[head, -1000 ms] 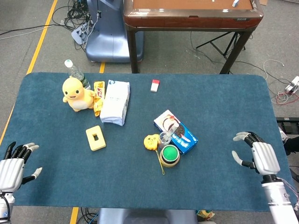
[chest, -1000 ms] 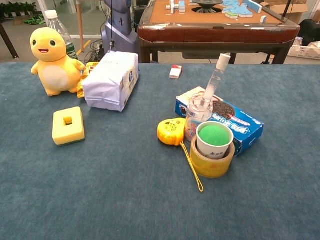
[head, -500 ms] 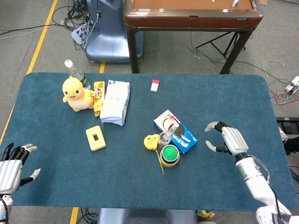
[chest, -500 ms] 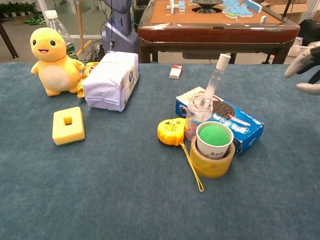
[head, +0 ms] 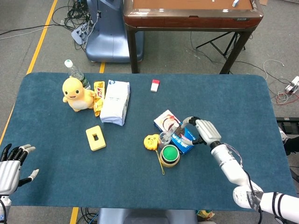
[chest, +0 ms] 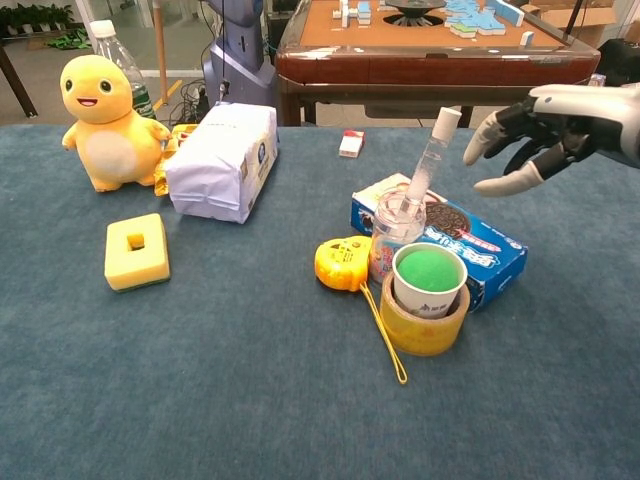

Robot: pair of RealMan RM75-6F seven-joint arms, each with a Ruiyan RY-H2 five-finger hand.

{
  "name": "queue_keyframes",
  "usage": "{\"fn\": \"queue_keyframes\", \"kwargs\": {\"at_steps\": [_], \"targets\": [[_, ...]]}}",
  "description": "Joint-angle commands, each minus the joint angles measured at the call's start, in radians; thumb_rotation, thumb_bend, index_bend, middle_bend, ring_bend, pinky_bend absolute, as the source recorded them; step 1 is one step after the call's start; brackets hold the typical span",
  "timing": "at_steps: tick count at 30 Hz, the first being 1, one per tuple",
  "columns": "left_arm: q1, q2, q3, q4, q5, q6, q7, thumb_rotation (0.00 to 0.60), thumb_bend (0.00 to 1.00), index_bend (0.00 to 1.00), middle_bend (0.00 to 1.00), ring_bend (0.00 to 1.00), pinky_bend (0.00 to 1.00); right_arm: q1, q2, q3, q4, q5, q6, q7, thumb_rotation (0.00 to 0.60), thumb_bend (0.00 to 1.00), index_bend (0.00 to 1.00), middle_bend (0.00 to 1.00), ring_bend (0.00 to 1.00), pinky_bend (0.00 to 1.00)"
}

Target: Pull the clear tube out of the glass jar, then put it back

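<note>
**Clear tube seated in glass jar; right hand near its cap**

Clear tube (chest: 428, 160) stands tilted inside the glass jar (chest: 396, 226), its white cap leaning up and to the right, above the jar mouth. The glass jar sits upright on the counter (chest: 200, 380), touching the blue cookie box (chest: 480, 250) behind it. Directly in front of the jar, a paper cup (chest: 428, 282) holding a green ball rests inside a roll of yellow tape (chest: 420, 330). A yellow tape measure (chest: 340, 262) lies just beside the jar on its left, its cord trailing toward the near edge.

Right hand (chest: 545, 125) hovers near the tube cap, not touching it; fingers (chest: 485, 138) apart and lightly curled, holding nothing. Left hand (head: 10, 170) hovers at the near left corner of the counter, fingers spread, holding nothing.

The counter is covered in blue cloth. At far left stand a yellow plush toy (chest: 105, 120), a water bottle (chest: 120, 55) behind it, a white packet (chest: 222, 160) and a yellow sponge block (chest: 135, 250). A small red and white box (chest: 351, 143) lies near the far edge. Beyond the counter stands a brown game table (chest: 430, 50); cables lie on the grey floor (head: 28, 42).
</note>
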Motion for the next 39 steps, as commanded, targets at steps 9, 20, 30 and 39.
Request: {"fn": "queue_keyframes", "kwargs": {"at_steps": [9, 20, 30, 39], "targets": [[0.002, 0.001, -0.003, 0.010, -0.002, 0.001, -0.012, 0.600, 0.24, 0.25, 0.20, 0.16, 0.02, 0.085, -0.077, -0.004, 0.055, 0.076, -0.020, -0.058, 0.600, 0.34, 0.46, 0.30, 0.19, 0.26], [0.011, 0.003, -0.003, 0.020, -0.006, 0.007, -0.025, 0.600, 0.24, 0.25, 0.20, 0.16, 0.02, 0.120, -0.122, -0.017, 0.097, 0.084, -0.034, -0.044, 0.600, 0.37, 0.47, 0.30, 0.19, 0.26], [0.013, 0.000, -0.004, 0.031, -0.006, 0.007, -0.033, 0.600, 0.24, 0.25, 0.20, 0.16, 0.02, 0.125, -0.133, -0.021, 0.107, 0.066, -0.024, -0.018, 0.600, 0.38, 0.47, 0.31, 0.19, 0.26], [0.016, -0.002, -0.004, 0.038, -0.009, 0.006, -0.037, 0.600, 0.24, 0.25, 0.20, 0.16, 0.02, 0.128, -0.141, -0.027, 0.118, 0.054, -0.022, 0.000, 0.600, 0.38, 0.49, 0.33, 0.19, 0.26]]}}
